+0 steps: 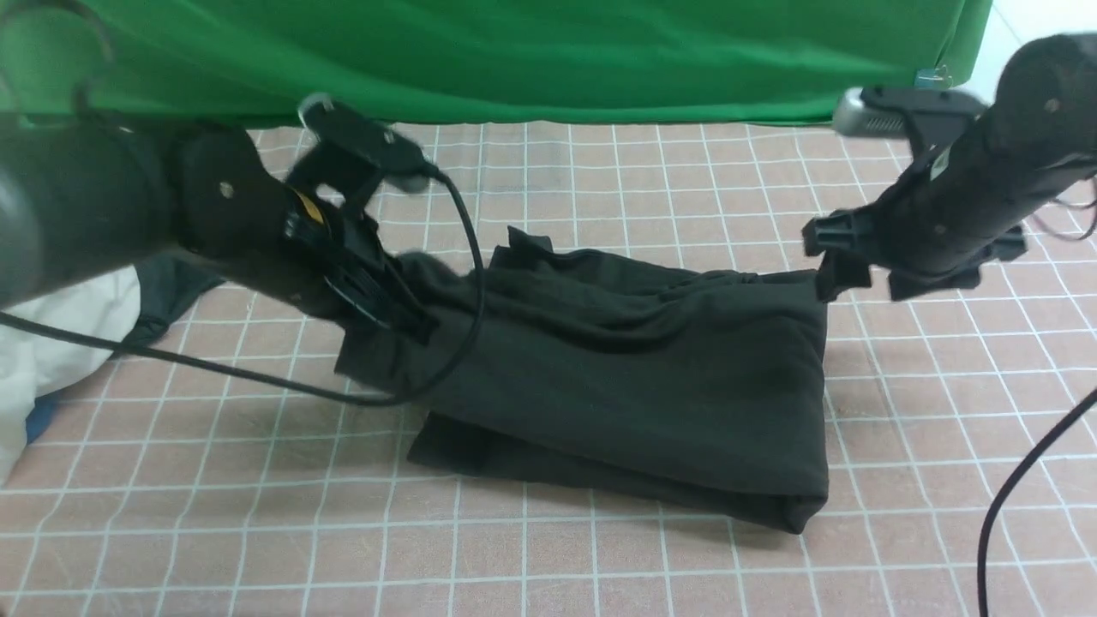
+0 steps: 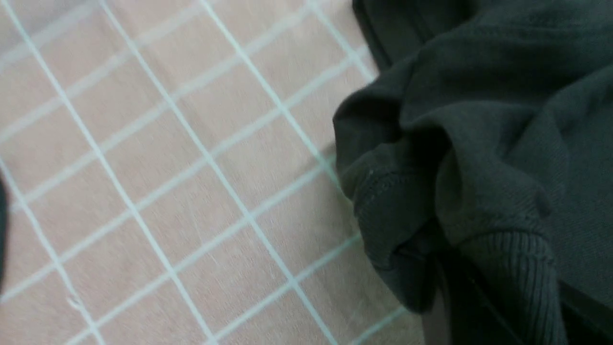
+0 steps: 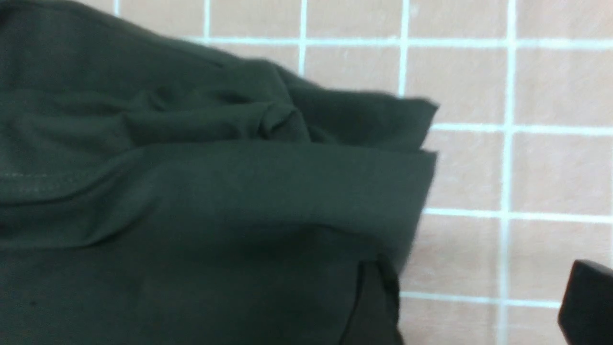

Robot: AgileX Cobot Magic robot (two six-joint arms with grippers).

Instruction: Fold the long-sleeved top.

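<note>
The long-sleeved top (image 1: 617,377) lies as a folded black bundle in the middle of the pink gridded mat (image 1: 257,531). My left gripper (image 1: 398,313) is at the bundle's left edge and shut on the cloth. In the left wrist view the ribbed cuff (image 2: 517,268) and bunched fabric run into my left gripper (image 2: 507,311). My right gripper (image 1: 883,281) hovers open at the top's far right corner. In the right wrist view one of its fingers (image 3: 373,306) sits against the cloth edge (image 3: 412,191) and the other stands apart over bare mat.
A white garment (image 1: 51,343) and a dark grey garment (image 1: 163,291) with a blue part lie at the far left. A green backdrop (image 1: 514,51) closes the far side. Black cables hang at the left (image 1: 467,257) and right (image 1: 1020,480).
</note>
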